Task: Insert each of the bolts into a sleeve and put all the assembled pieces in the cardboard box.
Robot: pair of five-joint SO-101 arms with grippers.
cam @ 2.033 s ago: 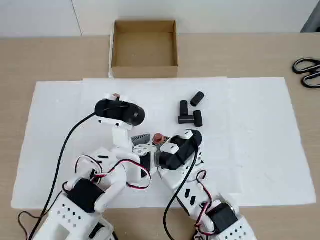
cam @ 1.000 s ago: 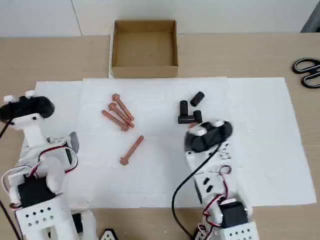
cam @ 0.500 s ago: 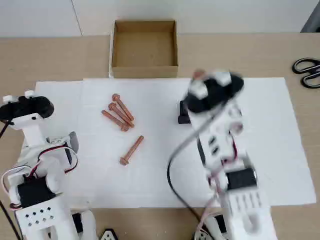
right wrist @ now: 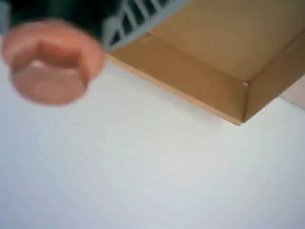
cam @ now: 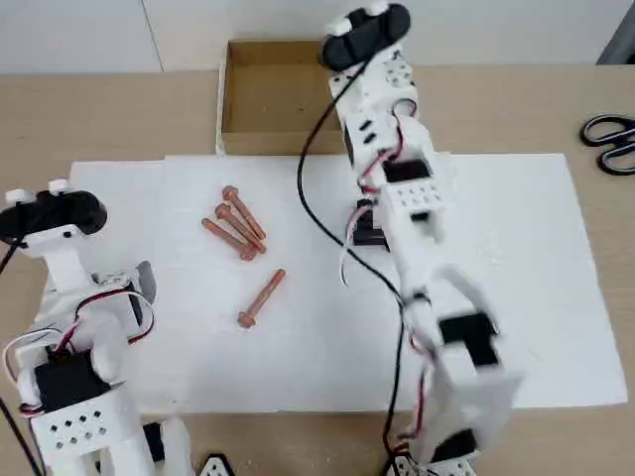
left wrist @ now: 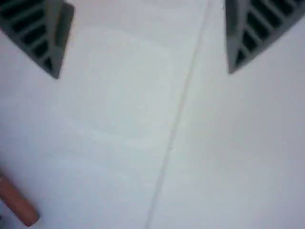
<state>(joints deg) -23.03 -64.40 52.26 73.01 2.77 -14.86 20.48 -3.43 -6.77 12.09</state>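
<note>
My right arm (cam: 397, 178) stretches across the paper to the cardboard box (cam: 283, 142), its wrist over the box's right wall. My right gripper (right wrist: 71, 33) is shut on a pink bolt (right wrist: 47, 62) seated in a black sleeve, just outside the box's corner (right wrist: 238, 90). Three loose bolts (cam: 235, 222) lie together on the paper, and a single bolt (cam: 261, 297) lies nearer me. Black sleeves (cam: 367, 236) are partly hidden under the right arm. My left gripper (left wrist: 143, 72) is open low over bare paper at the left, with a bolt's end (left wrist: 16, 205) nearby.
White paper (cam: 516, 258) covers the middle of the wooden table. Scissors (cam: 610, 139) lie at the far right edge. The left arm's base (cam: 74, 397) stands at the near left.
The left arm drew back from the middle to the left edge, then stayed still. The right arm swung from the middle out to the box with the assembled piece.
</note>
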